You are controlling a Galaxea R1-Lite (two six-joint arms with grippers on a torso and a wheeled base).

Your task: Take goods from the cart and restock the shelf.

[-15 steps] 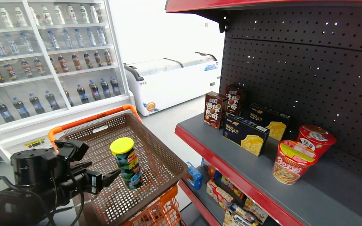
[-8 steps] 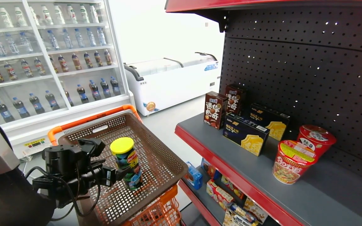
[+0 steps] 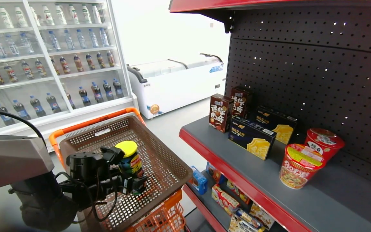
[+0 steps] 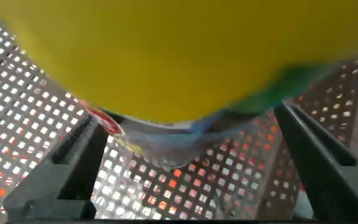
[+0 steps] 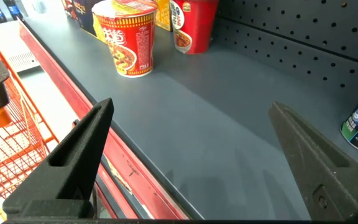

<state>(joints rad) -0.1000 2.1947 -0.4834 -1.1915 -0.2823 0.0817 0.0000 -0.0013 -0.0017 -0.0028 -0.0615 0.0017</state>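
My left gripper [image 4: 188,124] is spread wide around the yellow-lidded can [image 3: 130,164], one finger on each side and neither touching it. The can sits in the cart's brown basket [image 3: 172,162], at 8 o'clock in the head view. My right gripper [image 5: 191,107] hangs wide open over the grey shelf [image 5: 229,143].

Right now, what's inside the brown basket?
One can with a yellow lid, standing in the basket. The left gripper is around it, fingers open on either side. The gripper and arm cover the can's base and the basket's near corner.
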